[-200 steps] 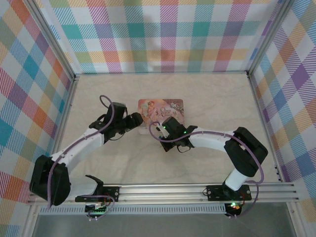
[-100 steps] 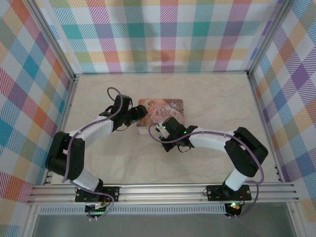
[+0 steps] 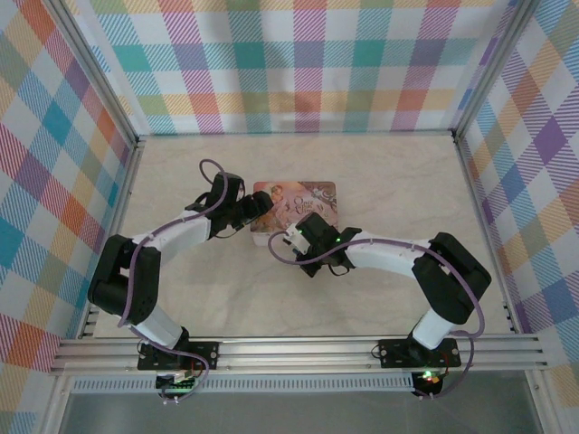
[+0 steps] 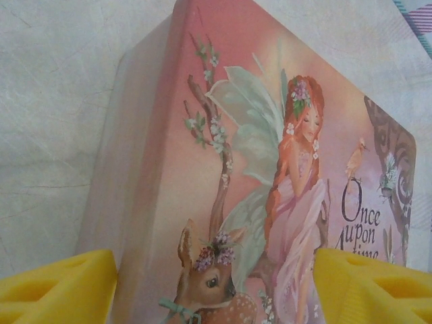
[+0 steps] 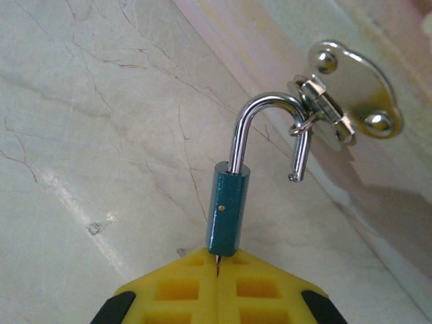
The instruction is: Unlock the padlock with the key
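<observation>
The padlock [image 5: 227, 212] is a tiny teal-grey cylinder with a chrome shackle [image 5: 270, 111]. The shackle stands sprung open, its free end out of the body and hooked through the ring of the hasp [image 5: 347, 101] on the pink tin [image 3: 298, 201]. My right gripper [image 5: 217, 262] is shut just below the padlock's base. A thin sliver of the key shows between its yellow pads and runs up into the padlock. In the top view the right gripper [image 3: 291, 237] sits at the tin's front edge. My left gripper [image 4: 216, 290] is open, its fingers [image 4: 61, 287] wide apart at the pink tin's [image 4: 223, 135] left end.
Checked walls close in the pale marbled table [image 3: 398, 172] on three sides. Both arms reach in from the near rail [image 3: 298, 348] and meet around the tin at the centre.
My left arm has folded in and brought its gripper up against the tin's left end. The right gripper has turned slightly in place, still shut on the key.
</observation>
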You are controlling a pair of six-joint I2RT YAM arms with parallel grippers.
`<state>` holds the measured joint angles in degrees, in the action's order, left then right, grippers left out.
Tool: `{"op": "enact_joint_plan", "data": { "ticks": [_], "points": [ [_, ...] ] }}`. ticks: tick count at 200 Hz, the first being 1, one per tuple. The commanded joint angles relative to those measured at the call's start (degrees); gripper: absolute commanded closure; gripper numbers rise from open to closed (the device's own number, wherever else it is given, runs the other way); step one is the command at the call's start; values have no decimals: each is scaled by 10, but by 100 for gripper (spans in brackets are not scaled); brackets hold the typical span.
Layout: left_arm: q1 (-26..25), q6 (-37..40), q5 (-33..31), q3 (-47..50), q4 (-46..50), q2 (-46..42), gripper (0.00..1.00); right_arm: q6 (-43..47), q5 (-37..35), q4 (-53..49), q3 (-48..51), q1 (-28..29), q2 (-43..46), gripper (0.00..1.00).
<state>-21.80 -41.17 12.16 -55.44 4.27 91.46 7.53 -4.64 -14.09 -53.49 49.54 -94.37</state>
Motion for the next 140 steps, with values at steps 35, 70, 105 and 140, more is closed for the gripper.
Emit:
{"op": "enact_joint_plan", "data": {
  "ticks": [35,70,105,140],
  "points": [
    [5,-8,18,-14,-14,7,24,97,-33,-2,-24,4,-13,100],
    [5,-14,28,-13,-21,12,24,132,-39,20,-19,4,-11,100],
    [2,-25,36,-10,-33,17,24,176,-36,47,-20,5,-10,100],
    [-7,-32,36,-10,-40,21,25,237,-38,91,-17,8,-19,100]
  ]
}}
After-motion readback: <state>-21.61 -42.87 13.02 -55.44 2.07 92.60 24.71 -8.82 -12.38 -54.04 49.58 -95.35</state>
